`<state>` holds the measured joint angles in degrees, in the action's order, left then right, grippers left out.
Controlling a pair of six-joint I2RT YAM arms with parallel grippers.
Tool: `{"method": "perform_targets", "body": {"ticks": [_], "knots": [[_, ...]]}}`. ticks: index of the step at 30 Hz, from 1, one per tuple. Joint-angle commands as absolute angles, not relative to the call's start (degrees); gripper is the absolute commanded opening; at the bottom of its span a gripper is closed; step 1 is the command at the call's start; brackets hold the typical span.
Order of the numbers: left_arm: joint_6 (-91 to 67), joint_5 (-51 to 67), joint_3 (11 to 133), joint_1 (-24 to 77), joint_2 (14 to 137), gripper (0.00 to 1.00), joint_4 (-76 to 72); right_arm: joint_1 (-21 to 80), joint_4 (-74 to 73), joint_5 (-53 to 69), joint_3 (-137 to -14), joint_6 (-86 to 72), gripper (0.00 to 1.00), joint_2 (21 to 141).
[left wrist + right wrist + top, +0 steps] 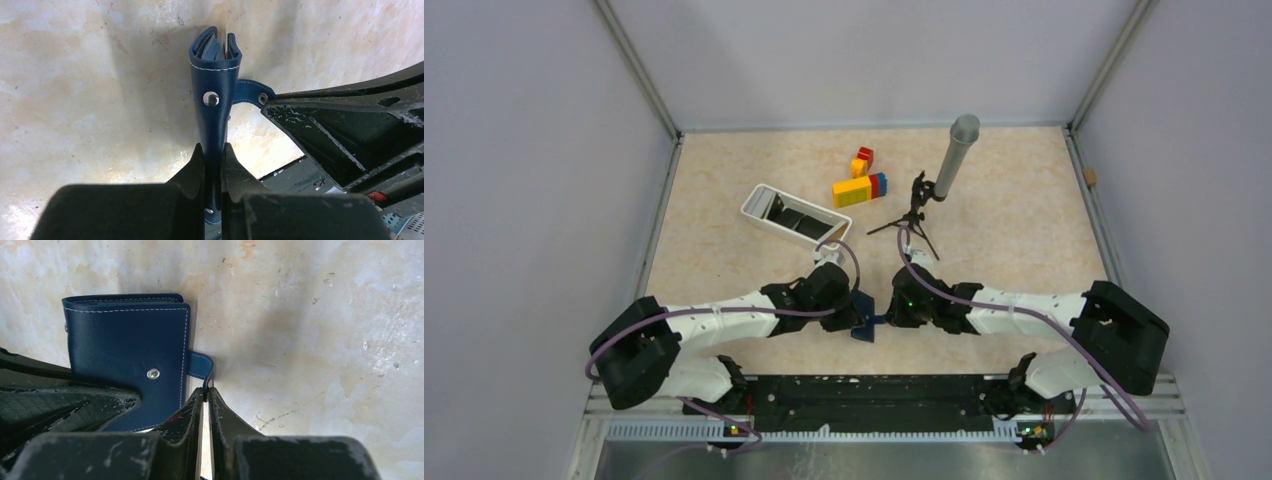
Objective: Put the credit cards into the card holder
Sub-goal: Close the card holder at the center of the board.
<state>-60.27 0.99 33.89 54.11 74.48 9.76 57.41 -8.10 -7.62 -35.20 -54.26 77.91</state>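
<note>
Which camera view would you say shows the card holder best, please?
The right wrist view: it shows the card holder face-on, stitching and snap clear. The left wrist view shows it edge-on, pinched in the left end effector. The top view shows only a small, distant blue patch.

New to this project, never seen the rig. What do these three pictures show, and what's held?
Two robot arms bolted to a table, each ending in a two-finger gripper. The overhead picture looks down from behind them; the other two come from wrist cameras. The left gripper clamps the folded blue card holder; the right gripper pinches its snap strap. Further back sit a white tray holding dark flat items, toy blocks, and a grey tube on a tripod.
</note>
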Motion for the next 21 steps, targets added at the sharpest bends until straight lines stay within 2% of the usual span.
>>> {"method": "perform_targets", "body": {"ticks": [1, 4, 10, 21], "knots": [[-59.5, -0.26, 34.8, 54.23, 73.57, 0.0, 11.43, 56.9, -8.12, -8.72, -35.25, -54.55, 0.06, 78.28], [-59.5, -0.34, 34.8, 54.24, 73.55, 0.0, 11.43, 56.89, -7.62, -8.7, -34.97, -54.49, 0.0, 77.95], [-59.5, -0.27, 34.8, 54.23, 73.72, 0.0, 11.3, 56.78, -3.26, -7.63, -32.71, -53.8, 0.0, 74.82], [-58.53, 1.32, 35.01, 54.23, 74.66, 0.0, 10.77, 53.16, 16.69, 4.23, -24.87, -50.32, 0.0, 73.98]]}}
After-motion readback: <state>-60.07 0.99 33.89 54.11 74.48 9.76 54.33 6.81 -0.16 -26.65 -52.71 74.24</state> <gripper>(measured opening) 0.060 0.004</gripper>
